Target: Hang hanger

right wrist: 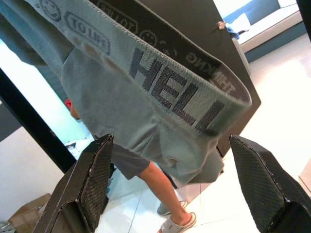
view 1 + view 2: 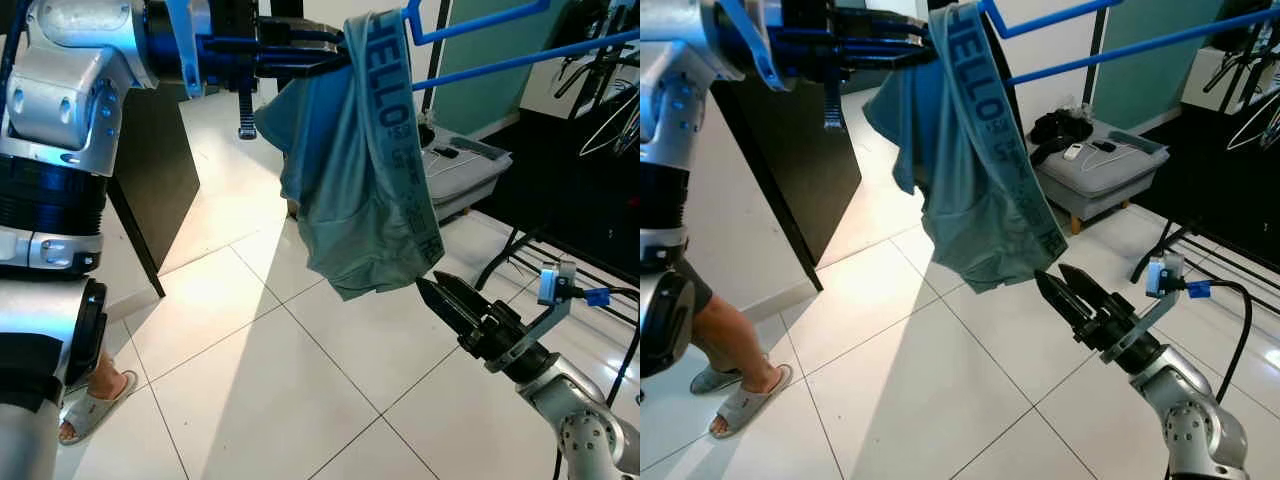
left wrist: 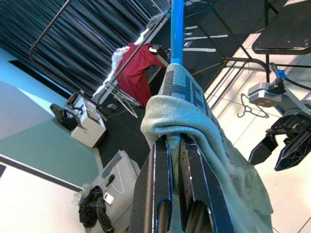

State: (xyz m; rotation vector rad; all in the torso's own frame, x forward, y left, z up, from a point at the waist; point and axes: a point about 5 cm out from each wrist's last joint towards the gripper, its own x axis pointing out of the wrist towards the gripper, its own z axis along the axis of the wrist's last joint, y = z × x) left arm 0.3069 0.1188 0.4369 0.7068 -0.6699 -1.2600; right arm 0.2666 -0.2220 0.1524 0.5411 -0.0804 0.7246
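Left gripper (image 2: pixel 335 55): raised high, fingers clamped on the blue hanger (image 2: pixel 520 55) with a grey-green garment (image 2: pixel 355 170) draped over it.
Right gripper (image 2: pixel 450 300): low, fingers spread apart, tips just beside the garment's hem, holding nothing.
Risk, judged: the garment is pinched in the left fingers, but a tilt or a snag on the right fingers may slide it off onto the tiles.
Person's sandalled foot (image 2: pixel 740 405): near the robot's left side.
Dark cabinet (image 2: pixel 800 160): behind.
Grey ottoman (image 2: pixel 1095 175): beyond.
Drying rack (image 2: pixel 600 110): far right, the likely target; its legs crowd the approach.
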